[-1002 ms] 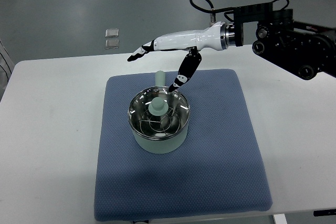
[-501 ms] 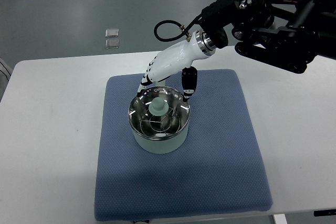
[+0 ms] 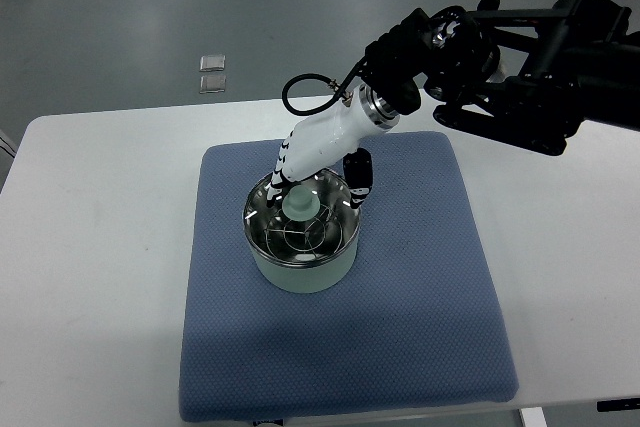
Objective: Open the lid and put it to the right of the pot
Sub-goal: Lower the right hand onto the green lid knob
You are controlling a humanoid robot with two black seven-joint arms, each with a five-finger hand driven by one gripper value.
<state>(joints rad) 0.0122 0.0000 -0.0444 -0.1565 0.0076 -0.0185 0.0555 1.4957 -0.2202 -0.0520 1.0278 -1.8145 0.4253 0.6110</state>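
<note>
right robot hand [image 3: 312,183]: open, holding nothing, fingers straddling knob [image 3: 300,204] | lid [image 3: 303,219] on pot [image 3: 300,269], directly beneath | left: unseen

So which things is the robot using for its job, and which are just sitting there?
For the job:
- lid, on the pot, not yet lifted
- pot, pale green
- right hand, fingers open, reaching down at the lid's knob
- blue mat, bare to the pot's right

Just lying about:
- two small squares on the floor
- white table
</note>
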